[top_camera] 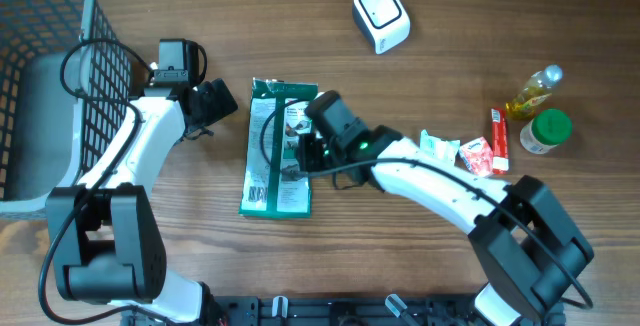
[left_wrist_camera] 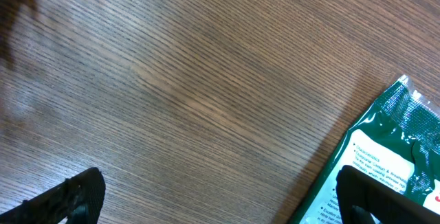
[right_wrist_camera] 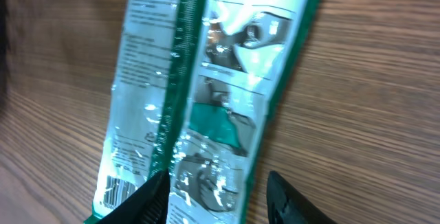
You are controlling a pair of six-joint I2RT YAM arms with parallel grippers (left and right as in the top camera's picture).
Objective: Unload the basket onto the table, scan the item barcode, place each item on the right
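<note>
The item is a flat green and white packet point(top_camera: 272, 156) lying on the wooden table, printed back side up. Its barcode point(right_wrist_camera: 113, 189) shows at the lower left corner in the right wrist view. My right gripper point(top_camera: 305, 154) hovers low over the packet's right half point(right_wrist_camera: 206, 100). Its jaws stand apart, one finger over the packet and the other over bare wood past its edge point(right_wrist_camera: 216, 196). My left gripper point(top_camera: 218, 101) is open just left of the packet's top corner point(left_wrist_camera: 388, 145), with only wood between its fingers point(left_wrist_camera: 220, 196). A white scanner point(top_camera: 381, 16) sits at the back.
A grey wire basket point(top_camera: 40, 86) fills the far left. On the right lie a yellow oil bottle point(top_camera: 535, 88), a green-lidded jar point(top_camera: 545, 131), a red tube point(top_camera: 498, 138) and small sachets point(top_camera: 440, 146).
</note>
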